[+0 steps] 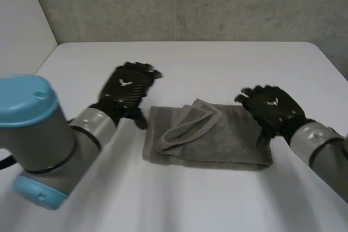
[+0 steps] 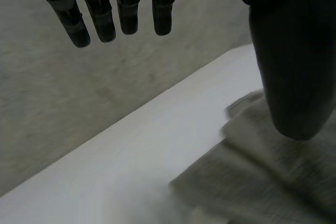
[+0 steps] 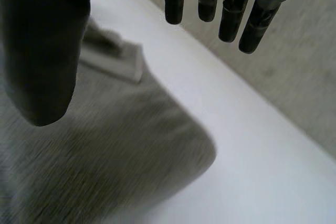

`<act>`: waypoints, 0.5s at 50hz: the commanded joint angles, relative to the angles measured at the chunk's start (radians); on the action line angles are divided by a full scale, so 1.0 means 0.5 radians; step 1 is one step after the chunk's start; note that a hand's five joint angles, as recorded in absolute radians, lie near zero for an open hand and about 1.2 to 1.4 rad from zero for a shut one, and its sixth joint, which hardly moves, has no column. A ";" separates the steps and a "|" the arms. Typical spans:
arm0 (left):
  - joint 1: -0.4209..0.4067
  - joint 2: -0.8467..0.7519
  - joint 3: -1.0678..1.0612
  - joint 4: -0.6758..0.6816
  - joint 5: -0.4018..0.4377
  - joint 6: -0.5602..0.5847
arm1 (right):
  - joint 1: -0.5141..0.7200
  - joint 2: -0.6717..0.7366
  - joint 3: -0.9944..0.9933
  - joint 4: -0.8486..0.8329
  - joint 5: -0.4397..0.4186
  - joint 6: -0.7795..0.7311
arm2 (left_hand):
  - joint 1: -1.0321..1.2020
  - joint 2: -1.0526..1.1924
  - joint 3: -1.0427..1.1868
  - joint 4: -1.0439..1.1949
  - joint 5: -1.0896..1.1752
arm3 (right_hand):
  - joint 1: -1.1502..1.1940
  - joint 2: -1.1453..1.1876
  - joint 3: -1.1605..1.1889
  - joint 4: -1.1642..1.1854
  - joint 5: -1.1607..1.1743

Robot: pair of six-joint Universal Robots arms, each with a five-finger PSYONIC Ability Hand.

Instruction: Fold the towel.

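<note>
Grey towel (image 1: 209,137) at middle of table (image 1: 217,63), folded to strip, loose flap rumpled on its left part. Beside its left end, left hand (image 1: 126,88), fingers straight, empty. Over its right end, right hand (image 1: 272,107), spread wide, empty. Flanking both ends, probably to ready next fold.

Shows at lower left a thick grey cylindrical left arm (image 1: 49,140) with rounded light-blue caps, ending in a matte black, weave-textured left hand (image 1: 126,88) marked with a small white emblem. Mirrors this at right: grey metal right arm (image 1: 318,140), black right hand (image 1: 272,108), same white emblem.
</note>
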 commanded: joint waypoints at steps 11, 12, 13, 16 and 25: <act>-0.373 -0.583 0.487 -0.124 -0.166 -0.167 | -0.177 0.149 0.244 -0.085 -0.233 -0.001 | -0.185 -0.119 -0.103 -0.117 -0.092 | 0.415 0.410 -0.086 -0.152 0.438; -0.373 -0.620 0.523 -0.124 -0.190 -0.167 | -0.178 0.149 0.244 -0.085 -0.233 -0.001 | -0.185 -0.119 -0.103 -0.117 -0.092 | 0.416 0.411 -0.086 -0.152 0.440; -0.376 -0.663 0.560 -0.124 -0.206 -0.164 | -0.178 0.161 0.250 -0.112 -0.221 -0.004 | -0.185 -0.119 -0.103 -0.117 -0.092 | 0.498 0.493 -0.086 -0.152 0.521; -0.379 -0.746 0.625 -0.127 -0.215 -0.164 | -0.181 0.192 0.260 -0.137 -0.208 -0.010 | -0.185 -0.119 -0.103 -0.117 -0.092 | 0.510 0.505 -0.086 -0.152 0.534; -0.360 -0.863 0.735 -0.117 -0.328 -0.164 | -0.187 0.225 0.263 -0.143 -0.202 -0.026 | -0.185 -0.119 -0.103 -0.117 -0.092 | 0.516 0.511 -0.086 -0.152 0.540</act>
